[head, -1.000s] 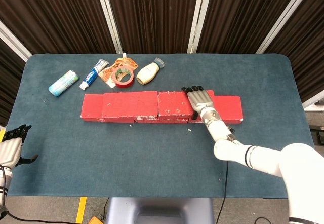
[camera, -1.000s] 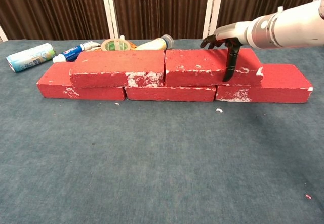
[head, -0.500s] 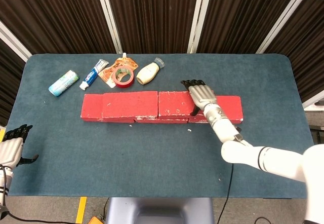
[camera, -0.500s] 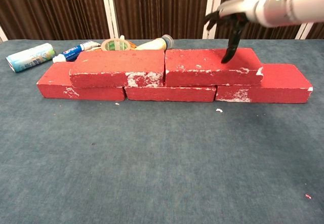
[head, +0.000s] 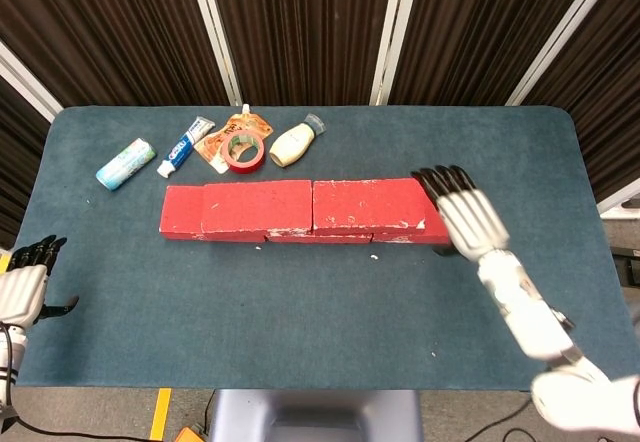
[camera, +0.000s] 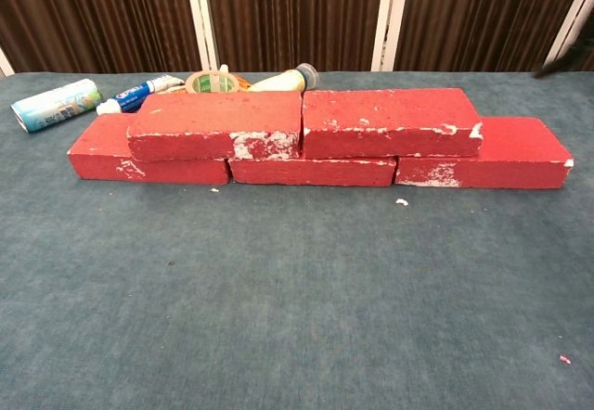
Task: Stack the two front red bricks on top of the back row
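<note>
Bricks are all placed: the left upper brick (camera: 215, 123) and the right upper brick (camera: 390, 121) lie on the bottom row (camera: 313, 171), and my right hand (head: 466, 218) has lifted off the right one, released with fingers apart, so I judge the stacking finished. My left hand (head: 22, 287) rests empty at the table edge (head: 60, 362), seen only from the head, while both views show the two layers.

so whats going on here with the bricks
Nothing is being held right now. Two red bricks already sit side by side on top of the three-brick back row, so the stack looks built. The right robot hand is open above the row's right end, clear of the bricks. The left robot hand sits idle at the table's left edge. Toothpaste, a tape roll and a small bottle lie behind.
</note>
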Controlling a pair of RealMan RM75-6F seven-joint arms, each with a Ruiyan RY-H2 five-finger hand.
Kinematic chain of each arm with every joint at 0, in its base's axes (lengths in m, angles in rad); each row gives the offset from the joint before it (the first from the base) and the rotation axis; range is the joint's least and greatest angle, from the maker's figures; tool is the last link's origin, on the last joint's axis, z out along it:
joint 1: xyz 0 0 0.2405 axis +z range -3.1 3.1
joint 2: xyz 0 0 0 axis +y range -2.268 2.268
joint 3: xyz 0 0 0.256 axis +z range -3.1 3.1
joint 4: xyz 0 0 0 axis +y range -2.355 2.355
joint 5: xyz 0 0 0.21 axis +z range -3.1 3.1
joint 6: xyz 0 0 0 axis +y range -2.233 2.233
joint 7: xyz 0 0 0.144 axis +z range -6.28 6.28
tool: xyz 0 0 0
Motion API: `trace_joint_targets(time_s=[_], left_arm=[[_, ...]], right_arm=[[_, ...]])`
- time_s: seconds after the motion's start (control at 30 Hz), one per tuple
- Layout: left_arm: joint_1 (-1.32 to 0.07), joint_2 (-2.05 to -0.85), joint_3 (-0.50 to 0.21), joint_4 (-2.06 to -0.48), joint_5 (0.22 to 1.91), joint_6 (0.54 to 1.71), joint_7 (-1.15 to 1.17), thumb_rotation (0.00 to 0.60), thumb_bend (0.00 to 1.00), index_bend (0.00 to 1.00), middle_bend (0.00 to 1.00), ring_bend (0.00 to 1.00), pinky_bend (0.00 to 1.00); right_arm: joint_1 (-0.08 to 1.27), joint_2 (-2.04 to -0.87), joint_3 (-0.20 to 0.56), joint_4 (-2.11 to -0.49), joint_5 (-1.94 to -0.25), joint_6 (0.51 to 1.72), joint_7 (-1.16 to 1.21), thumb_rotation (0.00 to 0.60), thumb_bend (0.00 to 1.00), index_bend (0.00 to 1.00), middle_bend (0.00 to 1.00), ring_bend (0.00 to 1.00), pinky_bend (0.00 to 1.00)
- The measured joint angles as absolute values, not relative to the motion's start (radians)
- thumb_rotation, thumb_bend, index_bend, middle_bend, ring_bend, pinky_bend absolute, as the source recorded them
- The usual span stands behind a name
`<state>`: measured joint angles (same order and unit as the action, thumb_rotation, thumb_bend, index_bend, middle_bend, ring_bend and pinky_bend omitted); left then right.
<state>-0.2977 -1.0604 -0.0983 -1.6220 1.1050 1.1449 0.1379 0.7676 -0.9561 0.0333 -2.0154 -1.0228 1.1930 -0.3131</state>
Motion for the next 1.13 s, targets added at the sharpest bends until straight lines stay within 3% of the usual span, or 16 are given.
trace_joint_targets(time_s=[0.2, 0.3, 0.4, 0.6, 1.13], left_arm=[[-0.276, -1.057, -0.099, -1.629, 1.157, 1.204, 0.110, 0.600, 0.25, 0.00, 0.00, 0.00, 0.00], [-0.261, -1.057, -0.098, -1.621, 1.201, 1.236, 0.062, 0.600, 0.25, 0.00, 0.00, 0.00, 0.00], [-0.243, -1.057, -0.095, -1.611, 1.253, 1.278, 0.016, 0.600, 0.25, 0.00, 0.00, 0.00, 0.00], [-0.216, -1.066, -0.084, -1.614, 1.328, 1.353, 0.020, 0.600, 0.25, 0.00, 0.00, 0.00, 0.00], [-0.219, -1.149, -0.091, -1.606, 1.320, 1.359, 0.146, 0.600, 0.25, 0.00, 0.00, 0.00, 0.00]], right_arm=[[0.488, -1.003, -0.111, -1.962, -1.407, 1.439, -0.257, 0.600, 0.00, 0.10, 0.16, 0.04, 0.00], [0.371, -1.051, -0.165, -1.867, -1.496, 1.536, -0.212, 0.600, 0.00, 0.10, 0.16, 0.04, 0.00], [0.314, -1.098, -0.193, -1.765, -1.519, 1.554, -0.151, 0.600, 0.00, 0.10, 0.16, 0.04, 0.00], [0.260, -1.178, -0.174, -1.643, -1.504, 1.509, -0.105, 0.600, 0.00, 0.10, 0.16, 0.04, 0.00], [0.221, -1.202, -0.086, -1.641, -1.457, 1.444, -0.143, 0.600, 0.00, 0.09, 0.16, 0.03, 0.00]])
